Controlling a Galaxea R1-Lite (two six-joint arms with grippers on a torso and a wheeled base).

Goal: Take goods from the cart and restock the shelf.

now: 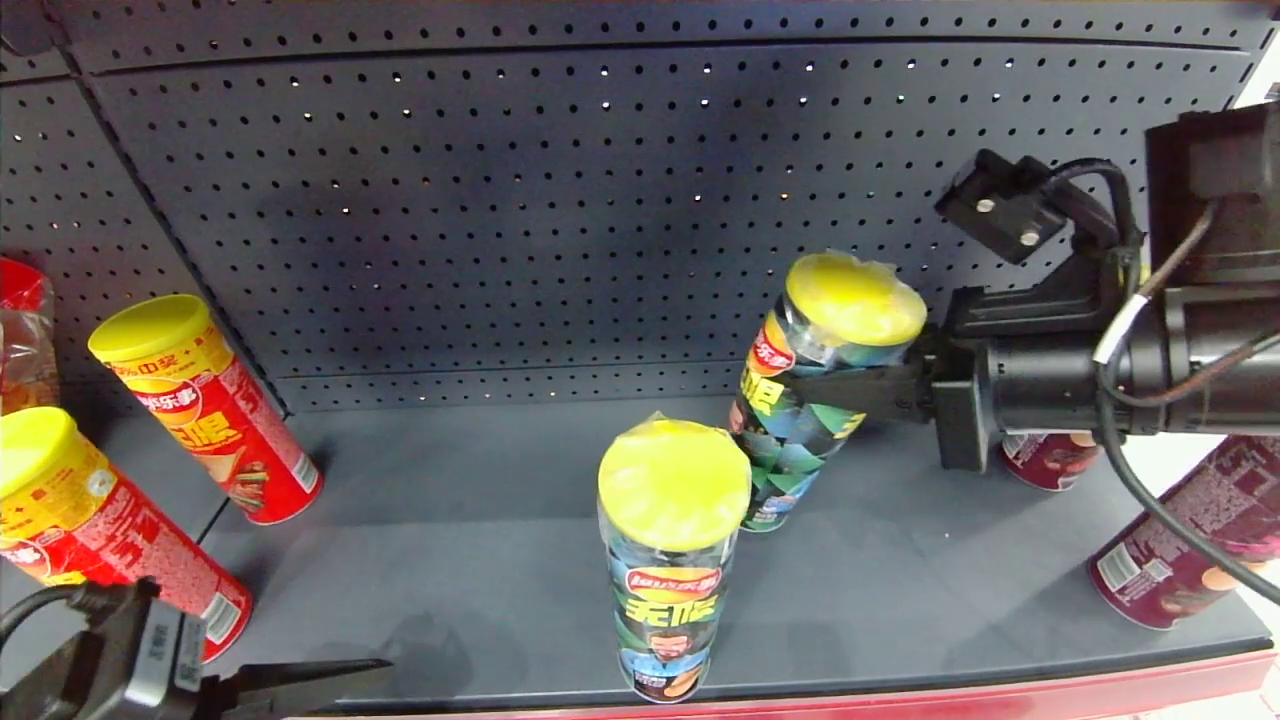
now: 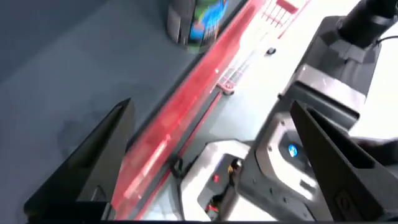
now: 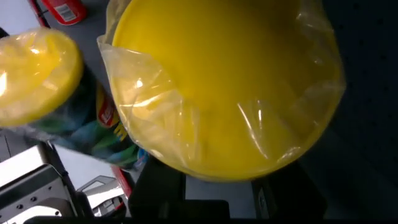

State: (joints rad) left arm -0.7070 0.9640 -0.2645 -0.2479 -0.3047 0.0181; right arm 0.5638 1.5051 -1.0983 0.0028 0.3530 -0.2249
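Note:
A green-and-blue chips can with a yellow lid leans tilted at the back right of the grey shelf. My right gripper is shut around its middle from the right. Its film-wrapped lid is close under the right wrist camera. A second can of the same kind stands upright near the shelf's front edge, with its lid beside the held can. My left gripper hangs open and holds nothing, low at the front left, just off the shelf's red front lip.
Two red cans with yellow lids stand on the left. Maroon cans stand at the right, under my right arm. A perforated back panel closes the shelf behind. Bare shelf lies between the red cans and the front green can.

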